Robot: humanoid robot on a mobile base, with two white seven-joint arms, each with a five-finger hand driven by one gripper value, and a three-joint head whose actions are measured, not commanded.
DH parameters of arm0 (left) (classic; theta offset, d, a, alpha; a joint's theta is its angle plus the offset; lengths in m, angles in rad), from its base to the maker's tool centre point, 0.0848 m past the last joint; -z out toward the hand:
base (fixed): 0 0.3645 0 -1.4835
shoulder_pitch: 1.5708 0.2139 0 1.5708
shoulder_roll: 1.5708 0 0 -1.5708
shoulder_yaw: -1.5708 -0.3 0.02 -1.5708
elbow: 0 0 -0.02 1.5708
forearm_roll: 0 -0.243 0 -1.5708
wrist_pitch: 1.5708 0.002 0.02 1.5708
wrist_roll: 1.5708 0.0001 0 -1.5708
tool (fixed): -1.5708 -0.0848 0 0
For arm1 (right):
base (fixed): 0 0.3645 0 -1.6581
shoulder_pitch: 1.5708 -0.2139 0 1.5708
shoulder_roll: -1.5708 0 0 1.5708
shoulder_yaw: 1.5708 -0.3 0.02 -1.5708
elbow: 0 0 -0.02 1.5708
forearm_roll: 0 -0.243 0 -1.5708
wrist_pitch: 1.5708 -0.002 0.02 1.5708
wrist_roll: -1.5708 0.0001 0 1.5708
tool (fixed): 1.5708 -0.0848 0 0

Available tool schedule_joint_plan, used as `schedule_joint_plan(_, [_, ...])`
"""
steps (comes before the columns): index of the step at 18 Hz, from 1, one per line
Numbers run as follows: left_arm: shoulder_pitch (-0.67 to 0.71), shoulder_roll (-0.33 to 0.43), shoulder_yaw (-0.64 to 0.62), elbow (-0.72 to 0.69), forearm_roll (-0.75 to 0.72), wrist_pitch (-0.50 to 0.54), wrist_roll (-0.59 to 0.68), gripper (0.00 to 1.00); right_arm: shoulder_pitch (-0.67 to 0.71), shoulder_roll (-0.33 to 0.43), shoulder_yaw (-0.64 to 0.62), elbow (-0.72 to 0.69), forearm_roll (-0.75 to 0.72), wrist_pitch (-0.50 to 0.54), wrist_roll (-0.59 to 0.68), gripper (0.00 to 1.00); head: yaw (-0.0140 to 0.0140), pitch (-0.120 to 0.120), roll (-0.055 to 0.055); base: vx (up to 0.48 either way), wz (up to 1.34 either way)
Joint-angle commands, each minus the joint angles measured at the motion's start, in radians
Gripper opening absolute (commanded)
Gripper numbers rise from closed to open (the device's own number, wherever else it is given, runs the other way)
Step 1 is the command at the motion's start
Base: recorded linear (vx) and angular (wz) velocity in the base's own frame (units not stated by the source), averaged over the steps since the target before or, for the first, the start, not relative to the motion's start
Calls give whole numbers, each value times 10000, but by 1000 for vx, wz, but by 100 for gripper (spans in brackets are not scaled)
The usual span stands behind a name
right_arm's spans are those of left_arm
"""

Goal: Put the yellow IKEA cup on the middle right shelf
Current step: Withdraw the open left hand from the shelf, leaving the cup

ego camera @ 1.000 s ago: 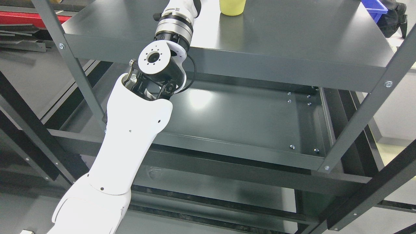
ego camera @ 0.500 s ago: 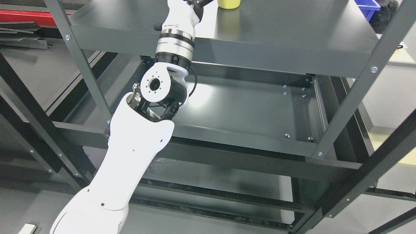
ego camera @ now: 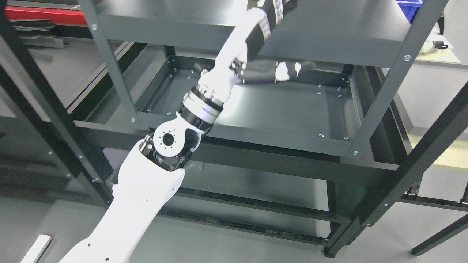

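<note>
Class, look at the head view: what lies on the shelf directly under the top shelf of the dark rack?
The shelf below the top shelf shows only bare dark metal with a bright light reflection. The left arm crosses in front and covers part of its left side, so that area cannot be checked.

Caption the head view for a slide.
Left arm reaches up across the dark metal shelving; its hand is in view, but the yellow cup is out of frame.

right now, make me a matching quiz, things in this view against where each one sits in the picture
Things:
1 blue bin
2 red beam
3 white strip
4 left arm

Places:
a on the floor, bottom left corner
b top right edge
c rising from the lower left towards the top shelf
d top left corner

Pairs: 1-b, 2-d, 3-a, 4-c
</note>
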Motion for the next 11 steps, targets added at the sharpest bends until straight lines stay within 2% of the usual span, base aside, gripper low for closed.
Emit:
schedule_joint_plan(1, [1705, 819, -588, -31, -266, -490, -990, 99, 139, -175, 168, 0, -246, 5, 23, 99, 0, 0, 0, -155, 196])
schedule_joint_plan(5, [2565, 835, -805, 183, -251, -491, -1161, 99, 124, -175, 168, 0, -246, 5, 23, 99, 0, 0, 0, -150, 210])
schedule_joint_plan(7, [2857, 728, -515, 870, -266, -338, -993, 99, 139, -175, 168, -15, -246, 5, 23, 99, 0, 0, 0, -155, 86])
schedule_joint_plan(9, [2950, 484, 737, 1623, -281, 287, -337, 99, 139, -175, 168, 0, -246, 5, 23, 99, 0, 0, 0, -172, -22])
schedule_joint_plan(11, [2905, -129, 1936, 2359, -297, 1284, 660, 99, 139, -175, 168, 0, -246, 5, 23, 99, 0, 0, 0, -170, -110])
